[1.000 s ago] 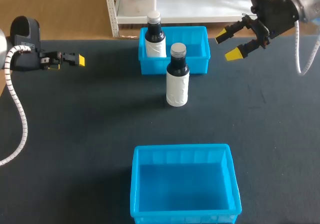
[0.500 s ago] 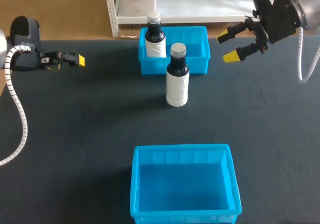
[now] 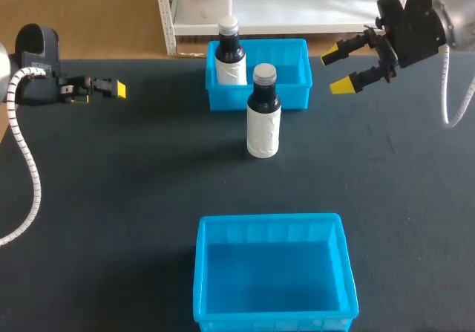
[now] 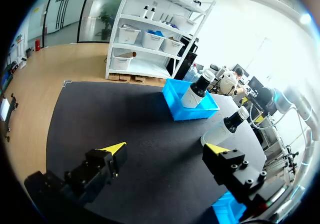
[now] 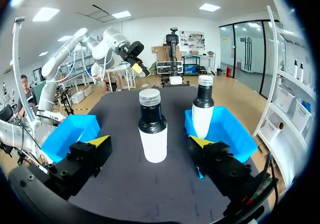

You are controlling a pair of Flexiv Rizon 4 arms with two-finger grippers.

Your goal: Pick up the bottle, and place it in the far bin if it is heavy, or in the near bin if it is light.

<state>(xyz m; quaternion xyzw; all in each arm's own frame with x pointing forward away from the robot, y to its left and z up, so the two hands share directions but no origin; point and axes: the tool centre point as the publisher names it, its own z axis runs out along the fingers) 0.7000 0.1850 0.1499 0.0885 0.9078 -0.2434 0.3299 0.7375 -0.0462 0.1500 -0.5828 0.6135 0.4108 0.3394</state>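
Now the dark round bottle with white label and grey cap (image 3: 263,113) stands upright on the black table (image 3: 133,198), held by nothing. It is just in front of the far blue plastic bin (image 3: 293,94) and well apart from the near blue plastic bin (image 3: 267,218). The right gripper (image 3: 335,73) hangs beside the far bin, wide open and empty, aimed at the bottle, probably lining up its approach. A second, white-capped bottle (image 3: 229,53) inside the far bin is close behind and could be bumped. The left gripper (image 4: 165,149), also open and empty, waits far aside.

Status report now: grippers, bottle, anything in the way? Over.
Left gripper and right gripper open, empty. Bottle upright on table, in front of far bin, untouched. Second bottle stands inside far bin, just behind.
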